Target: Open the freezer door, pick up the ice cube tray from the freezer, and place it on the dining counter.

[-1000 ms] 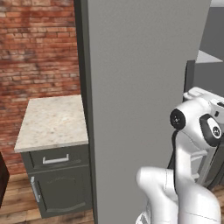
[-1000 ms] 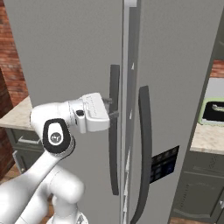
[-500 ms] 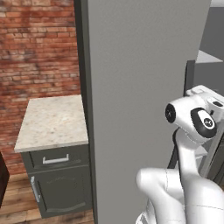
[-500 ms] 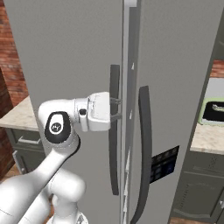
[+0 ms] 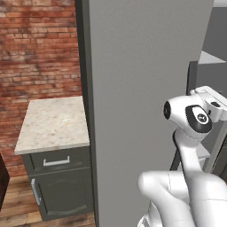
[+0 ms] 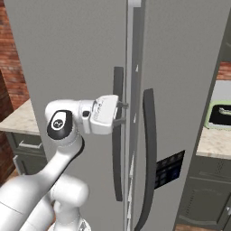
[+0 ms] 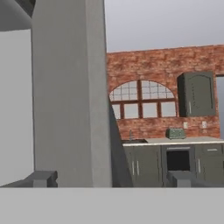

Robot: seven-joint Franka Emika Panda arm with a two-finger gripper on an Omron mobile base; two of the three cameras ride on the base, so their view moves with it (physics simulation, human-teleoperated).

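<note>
Pincer (image 6: 122, 113) now nearer, open in front of ajar freezer door's edge, not gripping.

A home kitchen: a tall grey two-door freezer (image 6: 180, 67) fills the middle, a stone-topped cabinet (image 5: 53, 126) stands at nine o'clock against a red brick wall (image 5: 40, 48), and a toaster (image 6: 221, 115) sits at three o'clock.
</note>
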